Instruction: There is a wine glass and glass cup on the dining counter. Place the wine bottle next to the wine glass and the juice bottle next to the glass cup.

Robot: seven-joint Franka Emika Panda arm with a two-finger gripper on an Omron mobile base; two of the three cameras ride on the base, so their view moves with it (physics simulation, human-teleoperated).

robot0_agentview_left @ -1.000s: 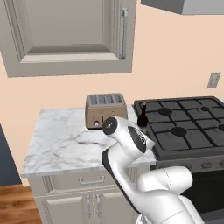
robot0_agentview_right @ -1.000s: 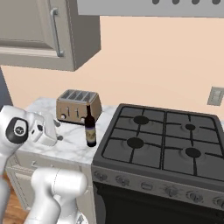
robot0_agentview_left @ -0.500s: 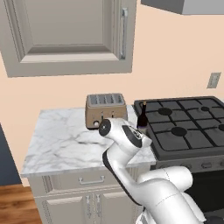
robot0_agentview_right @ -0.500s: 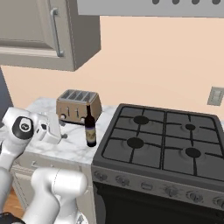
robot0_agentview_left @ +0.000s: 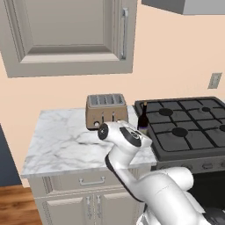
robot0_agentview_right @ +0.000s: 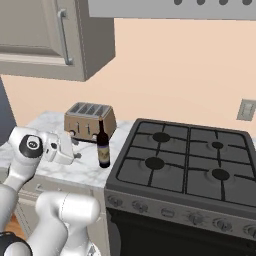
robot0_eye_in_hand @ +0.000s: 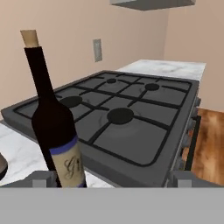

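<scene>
Standing upright on the marble worktop [robot0_agentview_right: 82, 172], the wine bottle [robot0_agentview_right: 103, 145] sits between the toaster [robot0_agentview_right: 89, 121] and the stove [robot0_agentview_right: 187, 162]. We note the pincer [robot0_agentview_right: 76, 155] level with it, just beside it, jaws apart, nothing held.
</scene>
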